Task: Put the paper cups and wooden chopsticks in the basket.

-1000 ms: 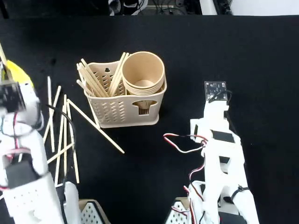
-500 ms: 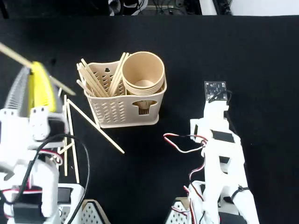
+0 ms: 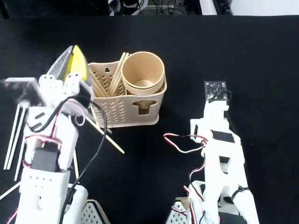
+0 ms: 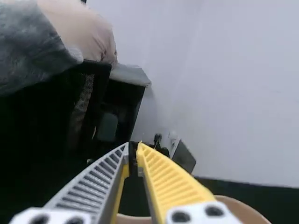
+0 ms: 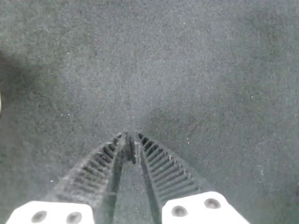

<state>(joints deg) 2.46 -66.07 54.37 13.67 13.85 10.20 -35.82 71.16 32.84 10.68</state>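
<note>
Hovering over black cloth (image 5: 196, 56): right hand (image 5: 130, 139), pressed together; left hand (image 4: 132, 150) likewise, facing white wall (image 4: 243, 84).

Left claw (image 3: 70, 63) poised at the basket's (image 3: 121, 113) left rim, paper cups (image 3: 143, 70) stacked inside, loose chopsticks (image 3: 112, 141) on the counter (image 3: 233, 51)

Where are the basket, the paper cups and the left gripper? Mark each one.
basket (image 3: 122, 110), high view, front perforated wall.
paper cups (image 3: 142, 65), high view, inner wall of the top cup.
left gripper (image 4: 132, 148), left wrist view, midway between its fingertips.
</note>
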